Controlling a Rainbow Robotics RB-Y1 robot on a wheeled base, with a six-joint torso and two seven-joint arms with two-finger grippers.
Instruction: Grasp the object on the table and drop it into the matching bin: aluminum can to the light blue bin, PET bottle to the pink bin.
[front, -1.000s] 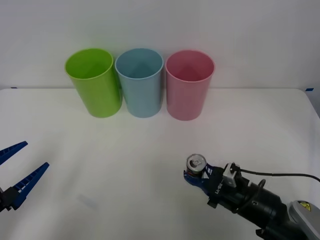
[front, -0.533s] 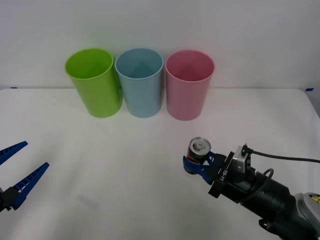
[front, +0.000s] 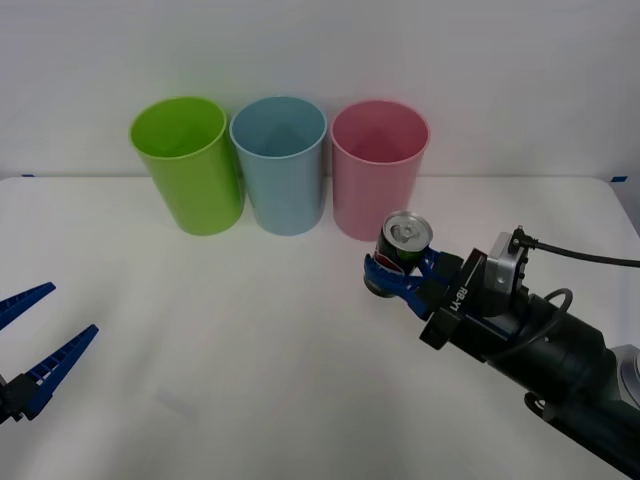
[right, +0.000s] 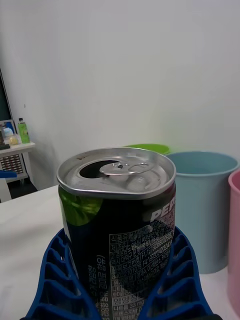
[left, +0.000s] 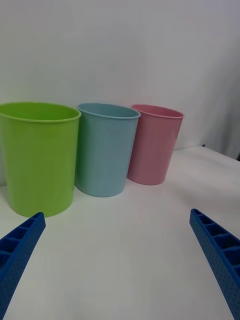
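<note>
My right gripper (front: 398, 268) is shut on the aluminum can (front: 404, 246), holding it upright above the white table (front: 250, 330), just in front of the pink bin (front: 378, 180). In the right wrist view the silver pull-tab top and dark printed side of the can (right: 119, 220) sit between my blue fingers (right: 172, 280). The light blue bin (front: 280, 162) stands at the back, left of the pink one, also seen as light blue bin (right: 205, 210). My left gripper (front: 35, 345) hangs open at the table's left edge, away from everything.
A lime green bin (front: 188, 160) stands left of the light blue bin, all three in a row against the white wall. From the left wrist the lime bin (left: 37, 155), blue bin (left: 105, 147) and pink bin (left: 154, 142) stand ahead. A cable trails off my right arm.
My right gripper has lifted the can off the table and carried it up and toward the bins. The left arm has stayed still.
</note>
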